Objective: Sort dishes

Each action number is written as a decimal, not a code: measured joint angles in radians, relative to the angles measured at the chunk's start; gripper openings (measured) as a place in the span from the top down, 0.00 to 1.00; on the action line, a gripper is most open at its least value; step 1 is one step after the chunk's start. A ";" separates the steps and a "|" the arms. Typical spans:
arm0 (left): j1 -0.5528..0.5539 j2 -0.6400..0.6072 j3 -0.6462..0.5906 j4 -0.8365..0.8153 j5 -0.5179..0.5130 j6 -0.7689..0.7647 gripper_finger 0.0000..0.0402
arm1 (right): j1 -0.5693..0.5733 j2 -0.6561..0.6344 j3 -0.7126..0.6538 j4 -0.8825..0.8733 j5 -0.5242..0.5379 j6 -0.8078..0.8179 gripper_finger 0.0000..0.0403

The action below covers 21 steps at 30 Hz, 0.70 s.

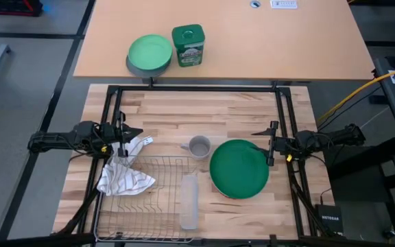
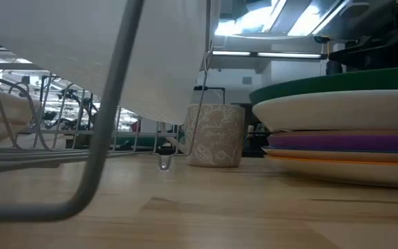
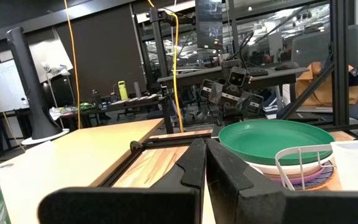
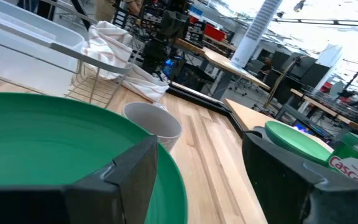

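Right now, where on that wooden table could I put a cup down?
Bare wood lies behind the grey mug and the plate stack, towards the frame's far bar. The near side is crowded: the wire rack with a cloth, then the plates.

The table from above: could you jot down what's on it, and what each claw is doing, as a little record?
plate stack: large dark green plate on top; white, purple and orange plates under it in the low view
mug: grey, just left of the stack
wire rack: front left, white cloth draped on it
left claw: shut, empty, above the cloth
right claw: open, at the stack's right edge, holding nothing
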 joint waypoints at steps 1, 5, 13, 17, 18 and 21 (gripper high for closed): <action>0.000 0.000 0.000 0.000 0.000 0.000 0.99 | 0.000 0.000 0.000 0.000 0.000 0.000 0.41; 0.000 0.000 0.000 0.000 0.000 0.000 0.99 | 0.000 0.000 0.000 0.000 0.001 0.000 0.41; 0.000 0.000 0.000 0.000 0.000 0.000 0.99 | 0.000 0.000 0.000 0.000 0.004 0.000 0.41; 0.000 0.000 0.000 0.000 0.000 0.000 0.99 | 0.000 0.000 0.000 0.000 0.004 0.000 0.41; 0.000 0.000 0.000 0.000 0.000 0.000 0.99 | 0.000 0.000 0.000 0.000 0.004 0.008 0.41; 0.000 0.000 0.000 0.000 0.000 0.000 0.99 | 0.000 0.000 0.000 0.000 -0.013 0.073 0.41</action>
